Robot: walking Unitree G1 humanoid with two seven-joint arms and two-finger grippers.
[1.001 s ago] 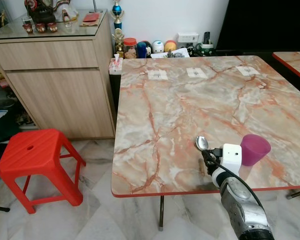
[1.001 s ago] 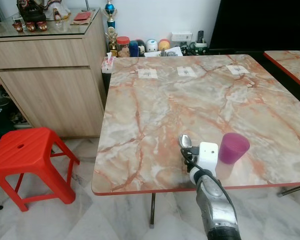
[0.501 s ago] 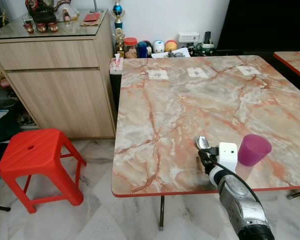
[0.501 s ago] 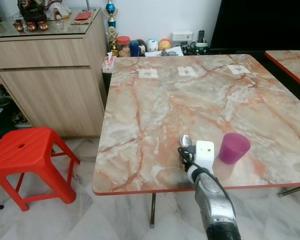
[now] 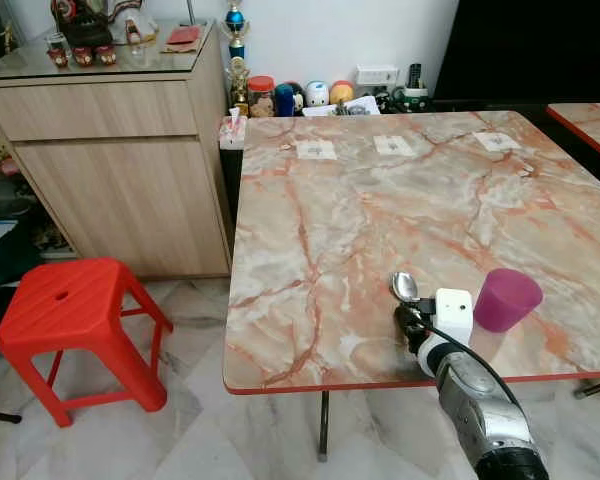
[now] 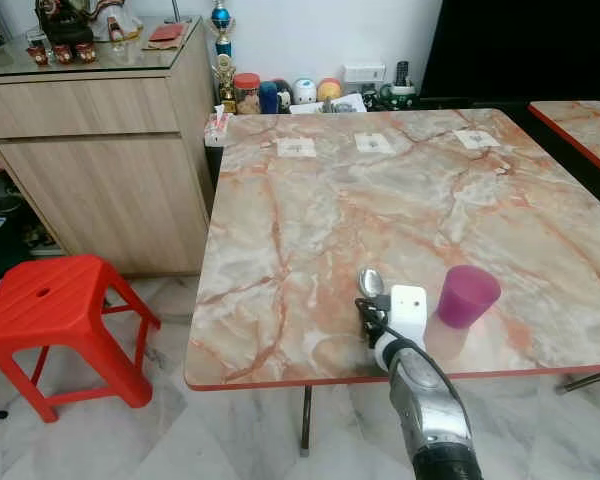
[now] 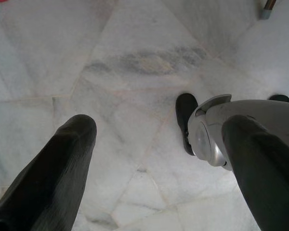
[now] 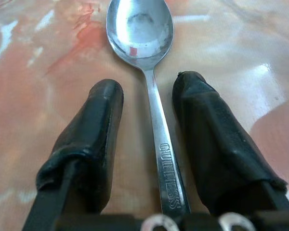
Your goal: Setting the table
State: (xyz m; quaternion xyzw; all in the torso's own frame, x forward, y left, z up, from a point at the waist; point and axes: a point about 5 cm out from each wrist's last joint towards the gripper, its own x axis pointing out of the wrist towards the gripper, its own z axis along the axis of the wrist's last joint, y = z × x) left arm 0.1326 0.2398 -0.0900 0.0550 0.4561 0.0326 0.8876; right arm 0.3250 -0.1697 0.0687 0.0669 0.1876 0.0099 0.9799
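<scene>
Right wrist view: spoon [image 8: 143,43] flat on table [image 5: 360,210].
Right gripper [image 8: 147,84] slightly open astride handle, not clamping; purple cup [image 5: 505,299] upright nearby, contents unclear.

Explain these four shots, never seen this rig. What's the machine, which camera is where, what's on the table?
A humanoid robot with two arms. Two pictures come from its head cameras, two from its wrist cameras.

On the marble table lie a spoon and a purple cup to its right, apart from it. The right gripper sits at the near edge, jaws open either side of the spoon's handle, not touching it. The left gripper hangs open over the floor.
</scene>
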